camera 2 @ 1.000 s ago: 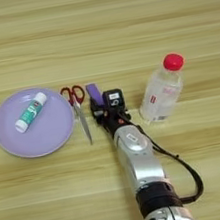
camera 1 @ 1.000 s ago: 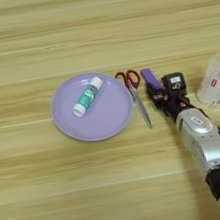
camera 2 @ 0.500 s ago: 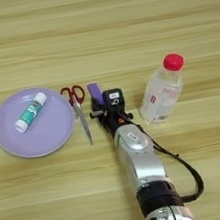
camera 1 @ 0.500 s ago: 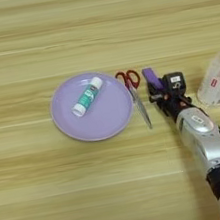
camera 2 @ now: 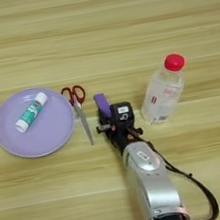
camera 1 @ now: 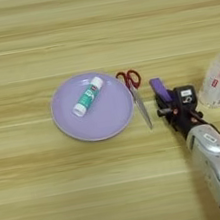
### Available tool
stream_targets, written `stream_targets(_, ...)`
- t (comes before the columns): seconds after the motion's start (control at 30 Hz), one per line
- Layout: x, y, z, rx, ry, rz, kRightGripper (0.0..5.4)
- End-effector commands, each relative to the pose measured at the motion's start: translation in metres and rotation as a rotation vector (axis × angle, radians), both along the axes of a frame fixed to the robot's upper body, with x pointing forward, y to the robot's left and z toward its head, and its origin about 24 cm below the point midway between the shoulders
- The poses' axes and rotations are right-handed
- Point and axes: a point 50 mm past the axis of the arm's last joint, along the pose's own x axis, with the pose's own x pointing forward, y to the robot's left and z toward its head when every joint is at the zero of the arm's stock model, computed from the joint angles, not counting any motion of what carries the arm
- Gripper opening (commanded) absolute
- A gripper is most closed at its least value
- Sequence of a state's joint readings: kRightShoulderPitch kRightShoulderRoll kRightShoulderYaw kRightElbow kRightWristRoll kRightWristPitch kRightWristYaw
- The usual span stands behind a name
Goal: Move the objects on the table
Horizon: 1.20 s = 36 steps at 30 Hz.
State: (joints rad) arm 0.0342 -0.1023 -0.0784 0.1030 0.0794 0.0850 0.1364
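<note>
Roughly at the middle of the light-yellow wooden counter [camera 1: 93,28], whose plank lines run side to side, a round lilac plate [camera 1: 108,120] lies flat with a white-and-teal glue stick [camera 1: 88,96] resting on it, the stick slanted with its white end toward the plate's near-left and its other end toward the far-right rim. Just beside the plate's right edge lie the red-handled scissors [camera 1: 135,95], closed, the handles at the far end and the blades pointing toward the near edge of the counter; whether they touch the plate cannot be told. Right of the scissors is the right claw's own purple finger, tilted slightly in line with the arm. The right claw [camera 2: 108,118] is nearly closed, its black body covering the finger's near end, so I cannot tell whether it is holding anything. Behind it the silver forearm [camera 2: 150,186] runs down to the bottom edge, with a black cable looping off its right side. Further right, apart from the claw, stands the clear plastic bottle with red cap [camera 2: 164,95]; in the left eye view it is cut off by the picture's right edge.
</note>
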Motion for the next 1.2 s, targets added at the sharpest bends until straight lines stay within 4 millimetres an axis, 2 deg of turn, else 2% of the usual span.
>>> stream_targets(0.03, -0.009, -0.01, 0.003, -0.009, 0.013, -0.042, 1.42)
stream_targets(0.33, -0.025, -0.015, -0.003, -0.016, 0.049, -0.066, 1.42)
stream_targets(0.73, -0.03, -0.034, -0.011, -0.019, 0.079, -0.142, 1.42)
stream_targets(1.1, -0.03, -0.036, -0.012, -0.026, 0.075, -0.15, 1.42)
stream_targets(1.2, -0.029, -0.036, -0.008, -0.096, 0.057, -0.134, 1.86)
